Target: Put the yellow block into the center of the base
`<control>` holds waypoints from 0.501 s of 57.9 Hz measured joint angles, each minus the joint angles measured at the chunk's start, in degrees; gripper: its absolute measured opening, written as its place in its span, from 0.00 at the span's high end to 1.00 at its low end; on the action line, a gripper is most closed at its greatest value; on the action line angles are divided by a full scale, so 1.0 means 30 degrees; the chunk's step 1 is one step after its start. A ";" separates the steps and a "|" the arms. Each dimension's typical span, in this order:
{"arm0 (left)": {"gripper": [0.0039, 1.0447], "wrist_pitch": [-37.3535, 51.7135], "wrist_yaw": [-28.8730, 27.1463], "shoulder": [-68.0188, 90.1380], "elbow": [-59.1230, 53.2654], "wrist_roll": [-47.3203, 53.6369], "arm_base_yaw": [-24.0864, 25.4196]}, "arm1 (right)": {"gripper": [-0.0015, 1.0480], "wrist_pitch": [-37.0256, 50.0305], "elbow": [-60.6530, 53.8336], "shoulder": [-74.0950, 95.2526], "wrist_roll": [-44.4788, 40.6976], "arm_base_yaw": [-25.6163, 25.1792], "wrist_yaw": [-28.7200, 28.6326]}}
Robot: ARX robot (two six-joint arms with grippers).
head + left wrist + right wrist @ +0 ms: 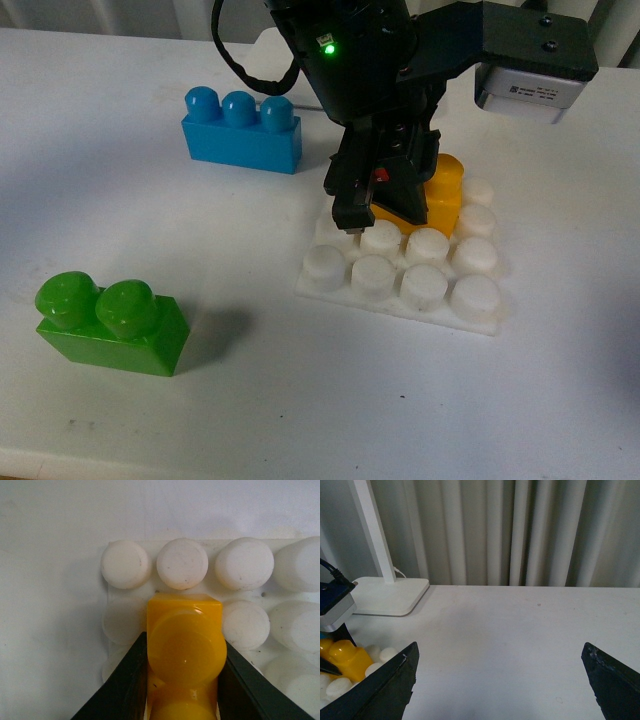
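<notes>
On the base [410,275], over its rear studs, I have the yellow block [184,645] clamped between the two black fingers of my left end effector [184,680]. From the left wrist view, the block's front end sits behind the base's outer row, roughly in line with the second row, but I cannot tell whether it is pressed down or only resting on the studs. My worry is alignment: if the block straddles stud tops instead of dropping over them, a push could tip it or skid the light base across the surface [300,400]. Letting go too early might leave it perched and crooked.

My right end effector [500,680] hangs wide open and empty, well off to the side. Elsewhere on the white surface, a blue three-stud brick [242,130] and a green two-stud brick [110,322] lie well apart. Behind stand a white stand plate with post [390,595] and pale curtains [520,530].
</notes>
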 joint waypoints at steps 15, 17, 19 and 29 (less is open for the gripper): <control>0.70 0.0809 -0.0357 -0.0058 -0.0080 -0.0313 -0.0036 | 0.09 0.0000 0.0000 0.0000 0.0000 0.0000 0.0000; 0.70 0.0882 -0.0423 -0.0131 -0.0131 -0.0372 -0.0007 | 0.09 0.0000 0.0000 0.0000 0.0000 0.0000 0.0000; 0.69 0.0882 -0.0554 -0.0219 -0.0197 -0.0444 0.0015 | 0.09 0.0000 0.0000 0.0000 0.0000 0.0000 0.0000; 0.44 0.0882 -0.0750 -0.1064 -0.0634 -0.0474 0.0204 | 0.09 0.0000 0.0000 0.0000 0.0000 0.0007 0.0000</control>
